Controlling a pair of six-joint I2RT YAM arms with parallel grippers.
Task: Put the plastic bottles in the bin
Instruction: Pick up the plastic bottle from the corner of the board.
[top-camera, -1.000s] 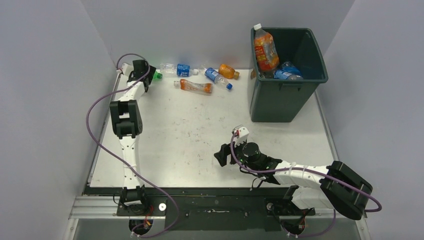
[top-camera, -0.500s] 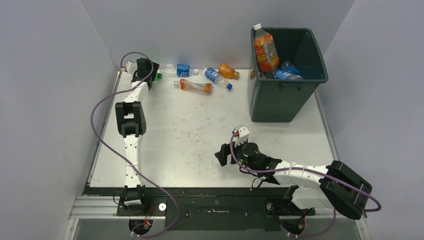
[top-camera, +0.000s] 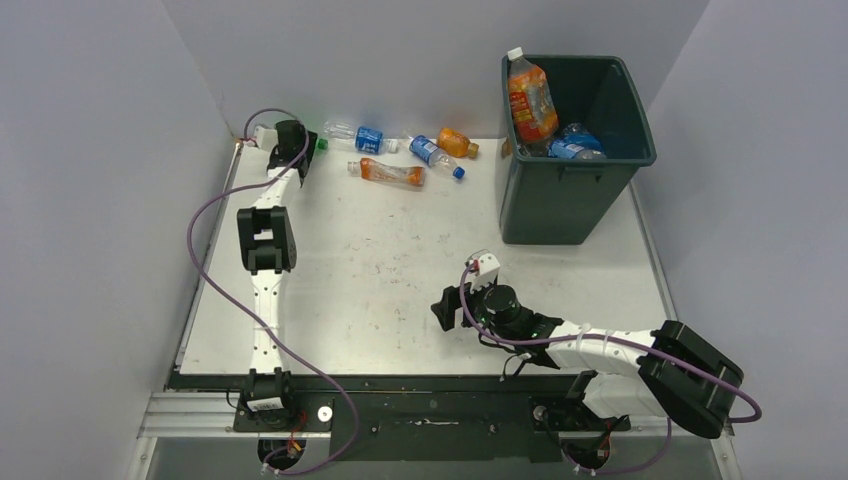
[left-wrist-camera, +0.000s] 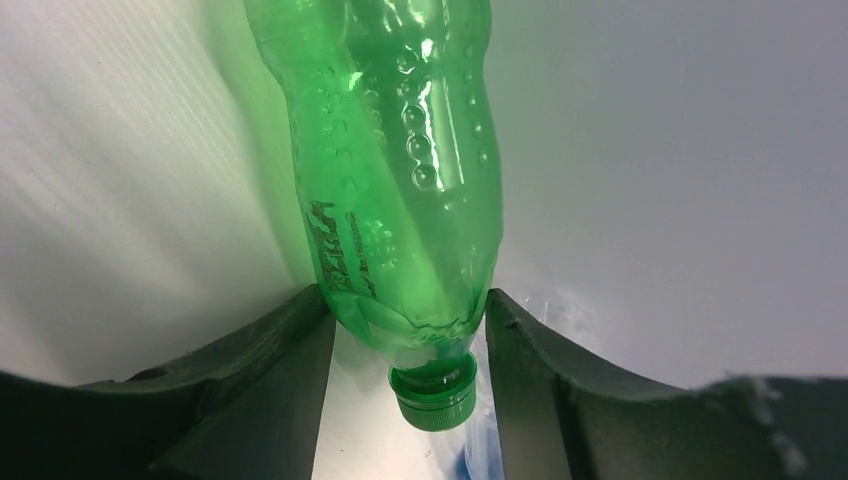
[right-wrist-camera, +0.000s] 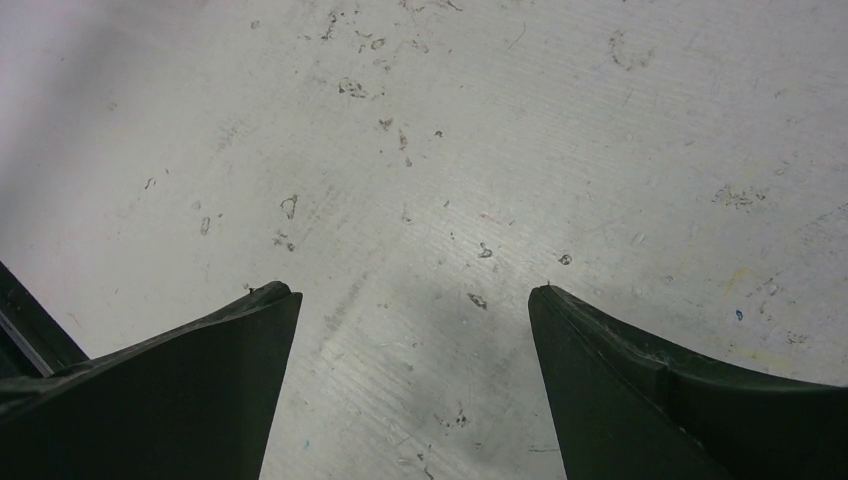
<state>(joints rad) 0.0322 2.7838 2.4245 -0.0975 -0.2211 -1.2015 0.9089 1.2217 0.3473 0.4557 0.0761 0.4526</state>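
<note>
My left pincer (left-wrist-camera: 408, 300) pinches the green bottle (left-wrist-camera: 390, 180) at its shoulder. One finger presses each side just beyond the green cap (left-wrist-camera: 432, 395), which points back toward my wrist. The hold sits far toward one end, so I judge the long body will want to swing or slip once it leaves the tabletop (top-camera: 380, 260). The thin plastic may also buckle. I would squeeze only until the wall gives a little, then lift slowly and straight up from this far left corner by the back wall. I would also check for droop before I travel.

Just to the right lies a clear bottle with a blue label (top-camera: 355, 137), near enough that a swinging end could knock it, so I should rise before turning. The bin (top-camera: 560, 200) stands at the far right, well apart, with a tall orange bottle (top-camera: 528, 100) leaning at its left rim. I would carry above that rim and let go over the open middle. My right pincer (right-wrist-camera: 415, 290) is spread over bare tabletop, holding nothing.
</note>
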